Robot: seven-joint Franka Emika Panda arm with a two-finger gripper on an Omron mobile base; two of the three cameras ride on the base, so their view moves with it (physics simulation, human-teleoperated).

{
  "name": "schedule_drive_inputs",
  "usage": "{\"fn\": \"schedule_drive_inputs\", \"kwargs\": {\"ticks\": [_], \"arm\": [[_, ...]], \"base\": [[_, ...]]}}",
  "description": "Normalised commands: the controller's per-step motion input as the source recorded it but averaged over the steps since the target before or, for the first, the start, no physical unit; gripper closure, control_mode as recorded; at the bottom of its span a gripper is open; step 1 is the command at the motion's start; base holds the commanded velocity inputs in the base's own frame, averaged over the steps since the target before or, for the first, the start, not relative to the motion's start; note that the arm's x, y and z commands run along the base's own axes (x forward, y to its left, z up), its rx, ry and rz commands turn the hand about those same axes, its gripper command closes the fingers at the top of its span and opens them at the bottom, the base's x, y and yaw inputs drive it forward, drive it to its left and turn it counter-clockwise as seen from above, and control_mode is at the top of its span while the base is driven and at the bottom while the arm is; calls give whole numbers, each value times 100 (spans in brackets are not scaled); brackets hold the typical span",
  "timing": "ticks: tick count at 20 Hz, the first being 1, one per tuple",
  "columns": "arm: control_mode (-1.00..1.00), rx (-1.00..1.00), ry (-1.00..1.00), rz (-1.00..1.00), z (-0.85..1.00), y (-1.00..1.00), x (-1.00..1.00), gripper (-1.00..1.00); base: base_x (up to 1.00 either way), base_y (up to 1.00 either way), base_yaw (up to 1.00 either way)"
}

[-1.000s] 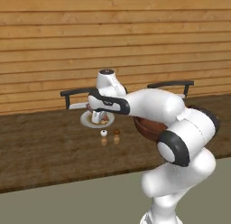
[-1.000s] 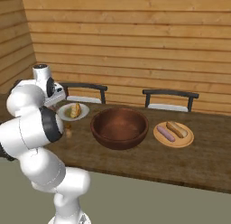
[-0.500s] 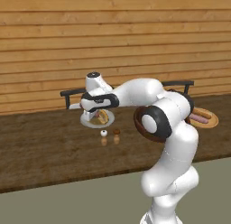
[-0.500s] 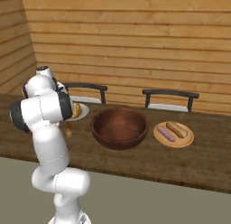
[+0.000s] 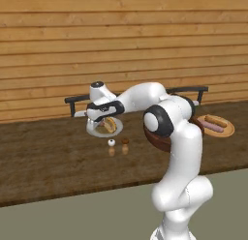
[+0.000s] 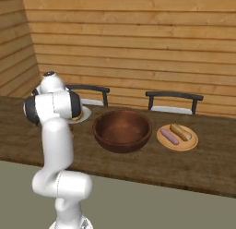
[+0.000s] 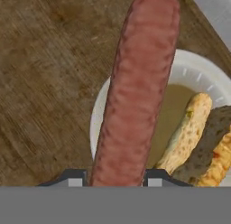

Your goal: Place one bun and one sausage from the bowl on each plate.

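Fingers [image 7: 77,177] clamped on sausage [image 7: 135,92], held above pale plate [image 7: 191,74] bearing bun [image 7: 187,133], over wooden surface [image 7: 40,83]

I note the arm has swung further left over the last second; my claw [image 5: 100,119], clamped on the sausage [image 7: 135,90], now hangs over the grey-white plate [image 5: 97,130] holding a bun [image 7: 186,133].
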Motion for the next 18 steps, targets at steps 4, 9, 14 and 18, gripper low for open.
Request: {"fn": "schedule_drive_inputs", "kwargs": {"ticks": [4,9,14,18], "arm": [[-100,-5,3,-8,-8,3,30,100],[-100,-1,4,-18,-15,-8,0,100],[-100,0,3,-18,-50,-1,0,100],[-100,0,0,-14,-23,14,19,100]], "base": [[0,0,0],[0,0,0],[0,0,0],[0,0,0]]}}
